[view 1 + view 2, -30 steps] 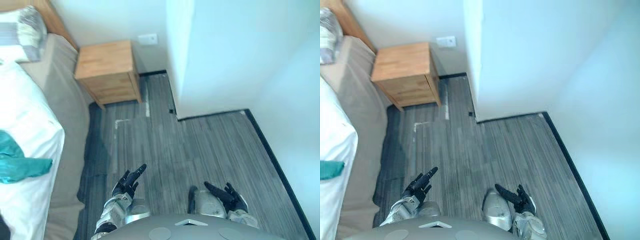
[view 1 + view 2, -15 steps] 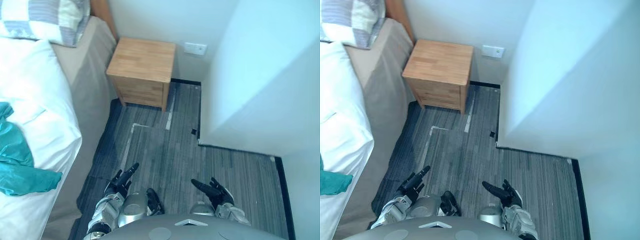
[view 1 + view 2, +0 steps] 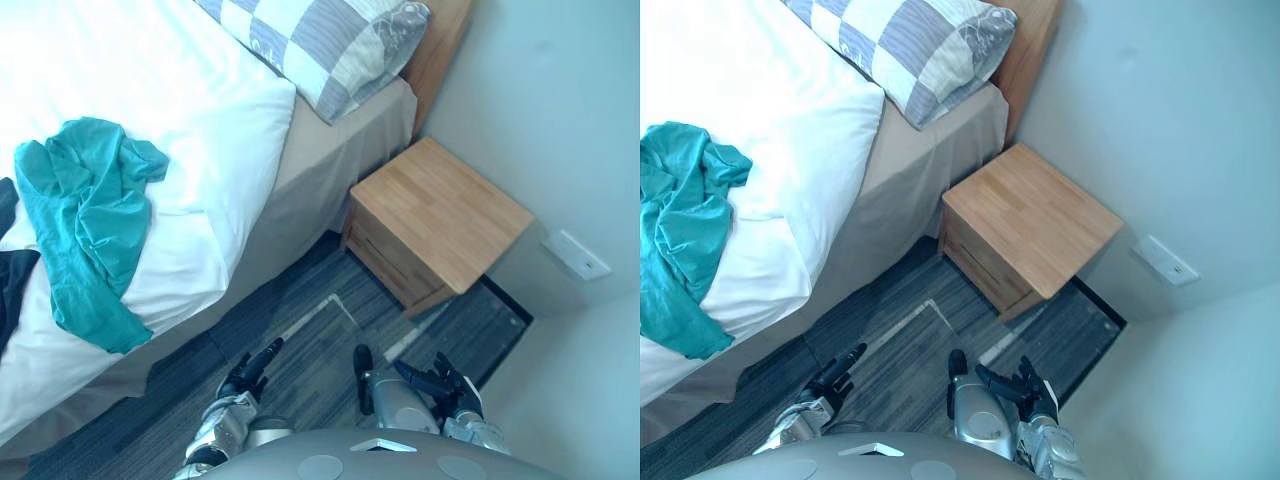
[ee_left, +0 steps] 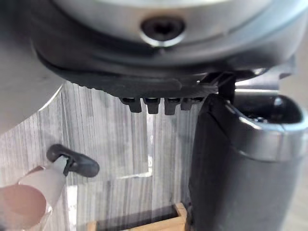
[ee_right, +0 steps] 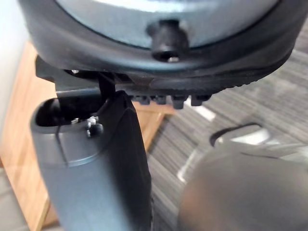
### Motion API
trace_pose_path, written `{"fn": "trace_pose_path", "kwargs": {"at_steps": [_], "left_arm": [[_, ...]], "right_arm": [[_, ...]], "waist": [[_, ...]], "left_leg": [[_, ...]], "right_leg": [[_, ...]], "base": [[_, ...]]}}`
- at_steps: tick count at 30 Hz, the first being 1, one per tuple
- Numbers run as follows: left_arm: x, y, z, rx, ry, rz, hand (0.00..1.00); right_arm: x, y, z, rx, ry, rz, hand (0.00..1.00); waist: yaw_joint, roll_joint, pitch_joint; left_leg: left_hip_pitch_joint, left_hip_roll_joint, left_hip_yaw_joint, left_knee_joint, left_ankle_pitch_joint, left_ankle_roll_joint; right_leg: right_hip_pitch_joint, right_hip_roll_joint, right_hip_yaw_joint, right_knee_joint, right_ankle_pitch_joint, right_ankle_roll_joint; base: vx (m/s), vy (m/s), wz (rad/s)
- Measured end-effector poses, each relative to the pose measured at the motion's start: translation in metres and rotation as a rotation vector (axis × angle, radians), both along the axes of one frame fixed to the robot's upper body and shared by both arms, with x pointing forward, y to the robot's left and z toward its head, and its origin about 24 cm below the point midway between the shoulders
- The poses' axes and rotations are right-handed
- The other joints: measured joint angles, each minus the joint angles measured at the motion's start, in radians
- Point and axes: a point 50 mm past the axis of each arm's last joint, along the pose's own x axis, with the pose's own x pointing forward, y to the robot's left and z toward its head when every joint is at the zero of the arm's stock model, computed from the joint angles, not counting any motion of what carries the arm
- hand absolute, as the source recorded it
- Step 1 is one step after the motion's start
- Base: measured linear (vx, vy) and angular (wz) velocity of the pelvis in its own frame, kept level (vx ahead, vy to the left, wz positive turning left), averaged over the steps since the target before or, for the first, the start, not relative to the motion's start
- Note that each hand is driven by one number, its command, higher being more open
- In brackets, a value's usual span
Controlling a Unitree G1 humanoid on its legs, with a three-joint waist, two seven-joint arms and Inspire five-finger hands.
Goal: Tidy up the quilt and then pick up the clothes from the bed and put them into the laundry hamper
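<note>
1. The bed's [image 3: 320,170] beige side runs diagonally. A strip of grey striped floor [image 3: 300,325] lies open between it and the wooden nightstand [image 3: 440,215], which stands against the wall just beside the bed's head.
2. The white quilt [image 3: 200,110] hangs over the bed's side, and its corner ends near the checked pillow [image 3: 325,45]. The pillow is cut off at the top.
3. A teal garment [image 3: 85,215] lies crumpled on the quilt, one end draping over its edge.
4. A dark garment [image 3: 12,290] touches it, cut off at the view's left edge. Its kind cannot be told.
5. The left hand [image 3: 250,372] hangs low over the open floor, fingers straight, empty.
6. The right hand [image 3: 445,385], fingers loosely spread, holds nothing.
</note>
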Motion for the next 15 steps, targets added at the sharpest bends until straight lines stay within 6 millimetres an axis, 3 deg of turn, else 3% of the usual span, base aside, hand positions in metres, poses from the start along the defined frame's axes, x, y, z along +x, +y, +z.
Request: {"fn": "trace_pose_path", "kwargs": {"at_steps": [2,4,6,7,9,10,13,15], "left_arm": [[0.002,0.001,0.001,0.034,-0.006,-0.058,1.00],[0.001,0.000,0.001,0.041,-0.017,-0.054,1.00],[0.000,-0.002,0.001,0.038,-0.029,-0.054,1.00],[-0.001,-0.004,0.001,0.035,-0.036,-0.051,1.00],[-0.006,0.000,0.000,0.036,-0.033,-0.046,1.00],[-0.008,0.004,0.000,0.045,-0.034,-0.041,1.00],[-0.018,0.011,-0.001,0.067,-0.017,-0.036,1.00],[-0.019,0.011,-0.002,0.088,0.001,-0.092,1.00]], "right_arm": [[-0.006,0.000,-0.002,0.001,0.026,-0.010,1.00],[-0.011,-0.001,-0.003,-0.008,0.040,-0.022,1.00],[-0.009,-0.003,-0.002,-0.015,0.029,-0.019,1.00],[-0.008,-0.005,-0.001,-0.020,0.021,-0.013,1.00],[-0.009,-0.001,-0.002,-0.014,0.033,-0.007,1.00],[-0.011,0.003,-0.003,-0.003,0.039,-0.011,1.00],[-0.013,0.010,-0.005,0.014,0.044,-0.024,1.00],[-0.019,0.010,-0.007,0.019,0.056,-0.060,1.00]], "waist": [[-0.015,-0.009,0.006],[-0.017,-0.003,0.002],[-0.005,0.006,-0.003],[0.002,0.013,-0.008],[0.003,0.006,-0.033],[0.009,-0.012,-0.040],[0.004,-0.033,-0.069],[-0.003,-0.036,-0.083]], "left_leg": [[-0.079,0.045,0.096,0.127,0.065,0.007],[-0.107,0.080,0.238,0.178,0.050,0.001],[-0.109,0.073,0.337,0.114,0.046,-0.001],[-0.108,0.058,0.365,0.034,0.069,0.014],[-0.081,0.026,0.368,-0.057,0.081,-0.011],[-0.079,0.011,0.371,-0.089,0.090,-0.006],[-0.072,-0.027,0.368,-0.138,0.106,0.002],[-0.068,-0.053,0.352,-0.173,0.124,0.010]], "right_leg": [[0.078,-0.052,-0.105,-0.040,-0.028,-0.011],[0.156,-0.075,-0.182,-0.089,-0.031,-0.015],[0.192,-0.088,-0.227,-0.112,-0.037,-0.006],[0.195,-0.089,-0.248,-0.105,-0.047,0.010],[0.187,-0.100,-0.255,-0.098,-0.054,0.026],[0.189,-0.110,-0.258,-0.112,-0.044,0.037],[0.191,-0.138,-0.275,-0.120,-0.034,0.054],[0.189,-0.163,-0.299,-0.104,-0.043,0.065]], "base": [[0.13,-0.294,1.42],[0.09,-0.162,1.37],[0.04,-0.015,0.85],[0.01,0.100,0.42],[0.04,0.136,0.34],[0.03,0.099,0.19],[0.07,0.089,0.13],[0.10,0.071,0.34]]}}
